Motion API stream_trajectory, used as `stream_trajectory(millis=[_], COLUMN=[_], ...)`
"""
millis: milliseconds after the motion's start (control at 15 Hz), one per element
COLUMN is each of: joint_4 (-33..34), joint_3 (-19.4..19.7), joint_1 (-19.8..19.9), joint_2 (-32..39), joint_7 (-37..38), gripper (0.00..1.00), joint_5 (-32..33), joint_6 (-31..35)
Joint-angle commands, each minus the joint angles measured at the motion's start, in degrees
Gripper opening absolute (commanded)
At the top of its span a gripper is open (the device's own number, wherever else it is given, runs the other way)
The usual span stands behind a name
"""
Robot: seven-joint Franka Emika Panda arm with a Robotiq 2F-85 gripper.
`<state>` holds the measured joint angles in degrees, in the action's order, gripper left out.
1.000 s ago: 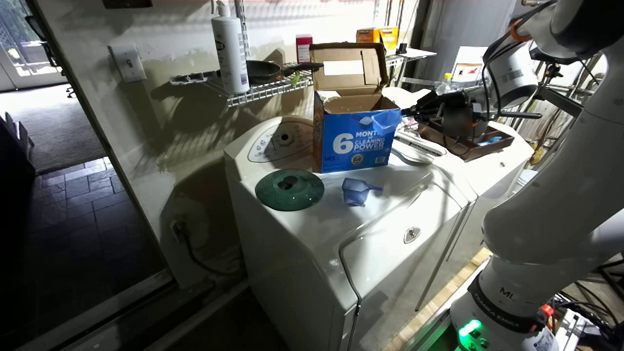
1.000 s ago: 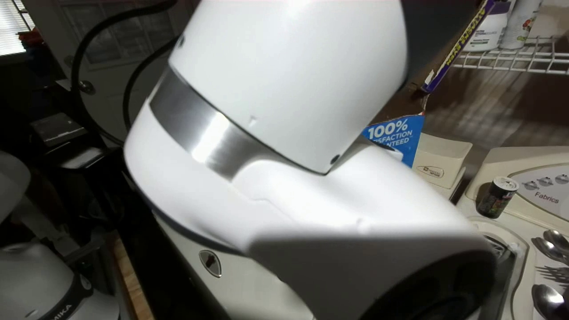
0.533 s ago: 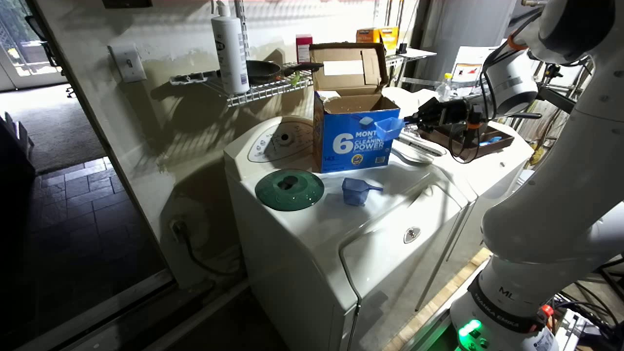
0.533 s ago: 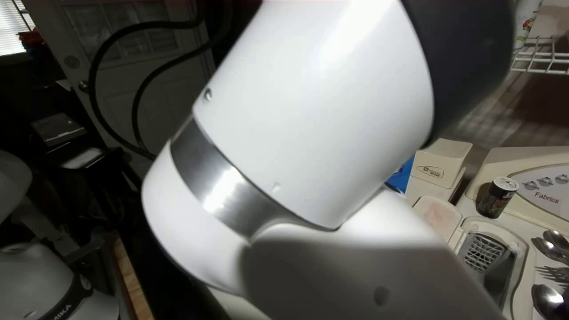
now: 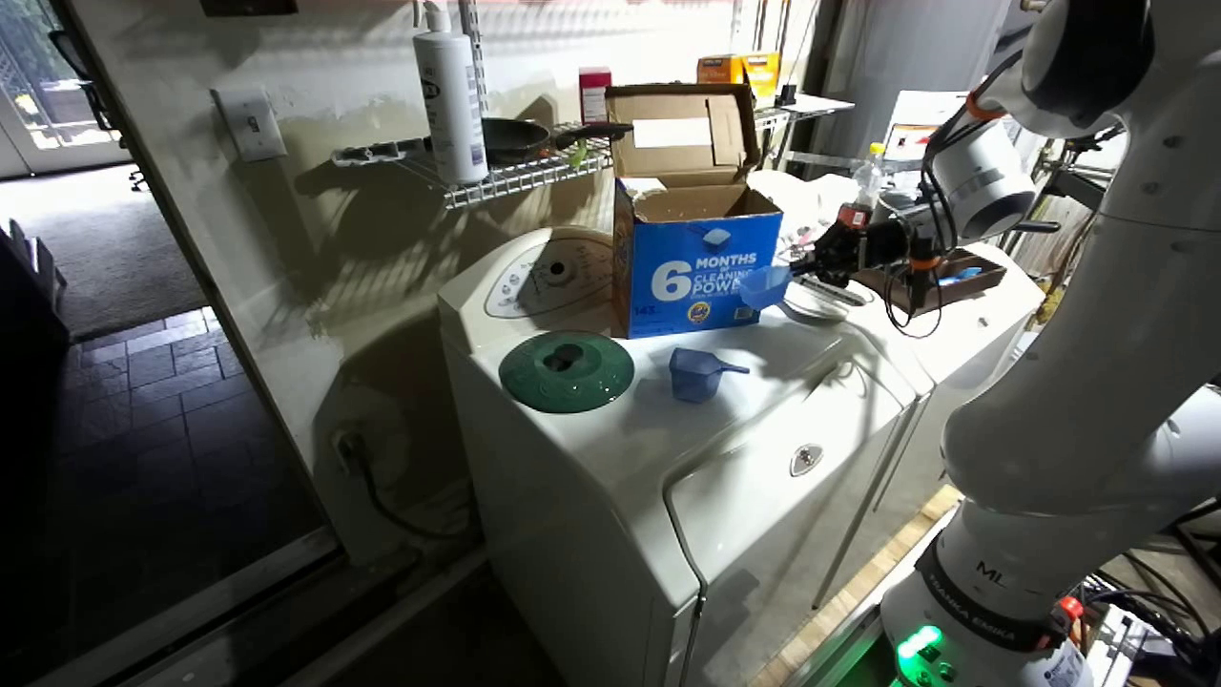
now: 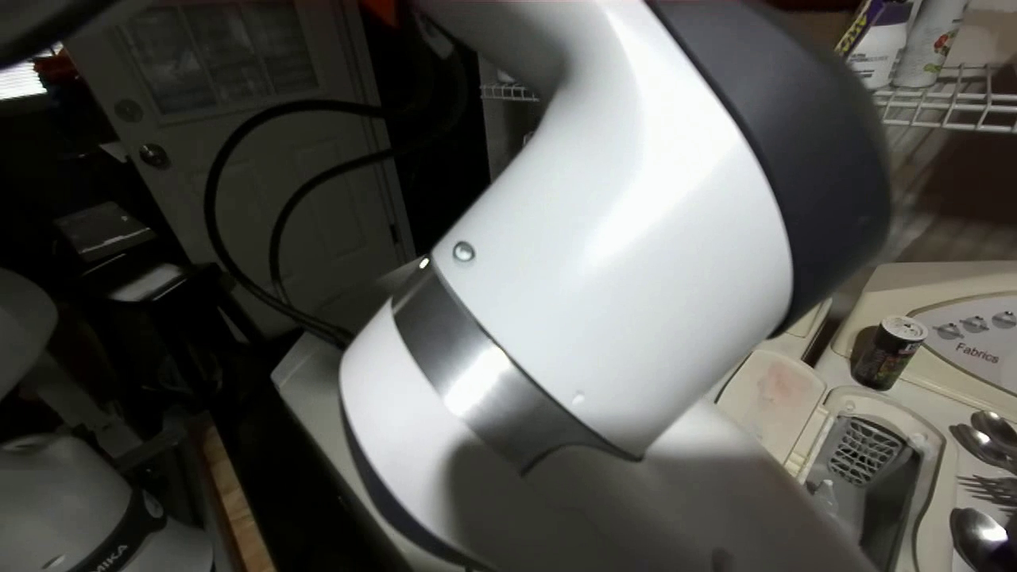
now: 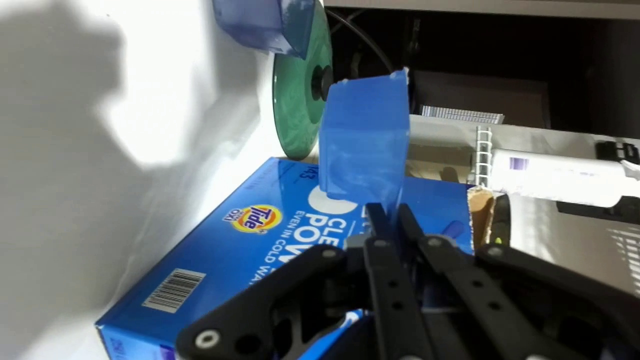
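Note:
My gripper [image 7: 389, 206] is shut on the handle of a translucent blue scoop [image 7: 364, 135]. In an exterior view the gripper [image 5: 796, 270] holds this scoop [image 5: 765, 286] above the white machine top, in front of the lower right of a blue detergent box [image 5: 701, 248]. I cannot tell whether the scoop touches the box. The box [image 7: 220, 250] has its cardboard lid up. A second blue scoop [image 5: 696, 375] rests on the machine, and also shows in the wrist view [image 7: 265, 22]. A green round lid [image 5: 567, 391] with a dark knob lies left of it.
A wire shelf [image 5: 525, 186] holds a white pump bottle [image 5: 450, 110] and a dark pan [image 5: 515, 141]. A brown tray [image 5: 983, 279] sits below the arm. A clear bottle [image 5: 868, 178] stands behind. A dark can [image 6: 887, 353] and several spoons [image 6: 981, 536] lie beyond the arm.
My gripper has moved down with the scoop, from the upper right front of the box to its lower right. The arm has swung along with it. The second scoop and green lid have not moved.

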<state>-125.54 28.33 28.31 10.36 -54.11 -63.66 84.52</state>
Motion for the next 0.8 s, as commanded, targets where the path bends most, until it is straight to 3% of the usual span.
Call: stream_trajectory(millis=[0,733], joint_4=[1.4,1.4], joint_3=[-0.8,-3.1], joint_1=[-0.3,-1.1], joint_2=[1.8,5.5], joint_7=[2.5,3.7], gripper=[0.02,0.02], joint_5=[3.8,6.1], joint_6=[3.0,13.8])
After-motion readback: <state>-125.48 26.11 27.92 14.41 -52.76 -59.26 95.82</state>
